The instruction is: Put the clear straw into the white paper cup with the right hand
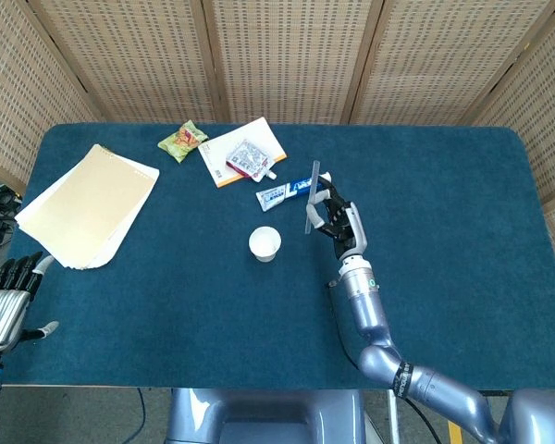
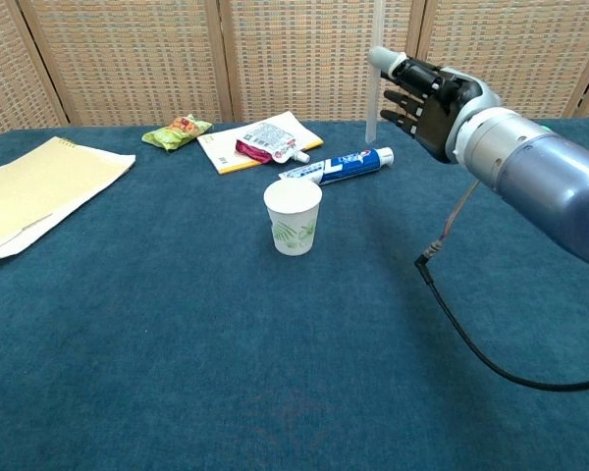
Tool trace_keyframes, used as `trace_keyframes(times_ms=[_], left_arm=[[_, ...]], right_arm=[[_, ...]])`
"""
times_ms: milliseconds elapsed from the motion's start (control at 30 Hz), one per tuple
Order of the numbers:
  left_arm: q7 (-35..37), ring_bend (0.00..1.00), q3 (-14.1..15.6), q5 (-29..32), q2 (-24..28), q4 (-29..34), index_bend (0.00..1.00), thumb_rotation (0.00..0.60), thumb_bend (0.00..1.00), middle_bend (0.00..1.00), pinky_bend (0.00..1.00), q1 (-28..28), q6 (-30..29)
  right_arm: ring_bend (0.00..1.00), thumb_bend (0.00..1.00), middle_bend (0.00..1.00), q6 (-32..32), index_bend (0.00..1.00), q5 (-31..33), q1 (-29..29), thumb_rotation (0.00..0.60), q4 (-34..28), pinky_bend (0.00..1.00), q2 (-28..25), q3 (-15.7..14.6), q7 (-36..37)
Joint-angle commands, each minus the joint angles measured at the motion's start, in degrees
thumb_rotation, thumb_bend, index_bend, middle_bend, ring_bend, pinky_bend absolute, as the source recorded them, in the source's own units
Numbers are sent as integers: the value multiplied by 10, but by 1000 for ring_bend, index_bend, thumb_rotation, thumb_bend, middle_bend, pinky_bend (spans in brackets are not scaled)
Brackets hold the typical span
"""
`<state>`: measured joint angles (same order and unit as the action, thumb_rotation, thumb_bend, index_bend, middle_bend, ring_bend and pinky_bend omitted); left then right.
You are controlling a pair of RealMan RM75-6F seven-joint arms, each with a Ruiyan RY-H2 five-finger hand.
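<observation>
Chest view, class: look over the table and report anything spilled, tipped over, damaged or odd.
Nothing stands out. The white paper cup stands upright, the toothpaste tube lies flat behind it, and the right hand holds the clear straw nearly vertical in the air. No spill shows on the blue table.

Cup mid-table. Tube just behind it, booklet further back w/ pouch on it, snack left of booklet. Pad far left. R hand right of cup, above table, holds straw near upright. L hand off table's near-left edge.
</observation>
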<state>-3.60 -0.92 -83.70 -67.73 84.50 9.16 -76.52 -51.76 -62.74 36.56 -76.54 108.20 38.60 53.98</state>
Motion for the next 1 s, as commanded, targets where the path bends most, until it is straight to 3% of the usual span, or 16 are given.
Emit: trace_keyframes(times_ms=[33,433,1000], left_arm=[[-3,0,0,5,-2,-2,0,600,84,0,0,2,6],[-3,0,-2,19,-5,-10,0,600,84,0,0,5,16],[-1,0,-4,38,-8,-21,0,600,84,0,0,13,42]], right_arm=[[0,545,205,-5,654,-12,10,600,20,0,16,-11,17],[0,546,207,8,661,-24,47,600,95,0,65,-35,65],[0,546,207,40,661,-26,117,600,190,0,109,-21,115]])
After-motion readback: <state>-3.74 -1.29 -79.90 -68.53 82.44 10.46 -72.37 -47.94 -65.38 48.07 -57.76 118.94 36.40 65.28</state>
